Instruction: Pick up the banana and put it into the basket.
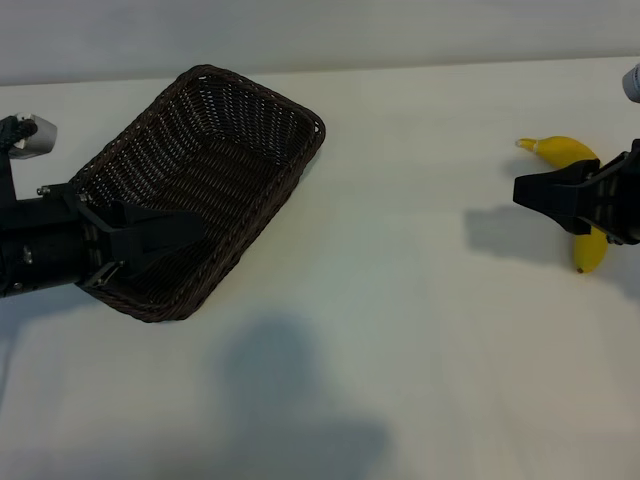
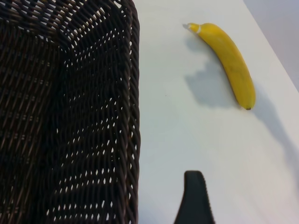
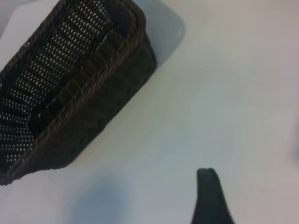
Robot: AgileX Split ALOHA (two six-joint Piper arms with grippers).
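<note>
The dark-brown wicker basket (image 1: 215,160) lies at the table's left, its long side angled. My left gripper (image 1: 185,235) is open over the basket's near end. In the left wrist view one black finger (image 2: 196,198) hangs just outside the basket's rim (image 2: 134,116); the other finger is hidden. The yellow banana (image 1: 568,150) lies on the table at the far right, also seen as banana (image 2: 229,60). My right gripper (image 1: 527,190) hovers open above the banana's middle and covers it. One right finger (image 3: 211,198) shows over bare table with nothing against it.
The white table (image 1: 400,300) stretches between basket and banana. A pale wall (image 1: 320,30) runs along the far edge. A broad shadow falls on the tabletop near the front. The basket (image 3: 70,93) shows far off in the right wrist view.
</note>
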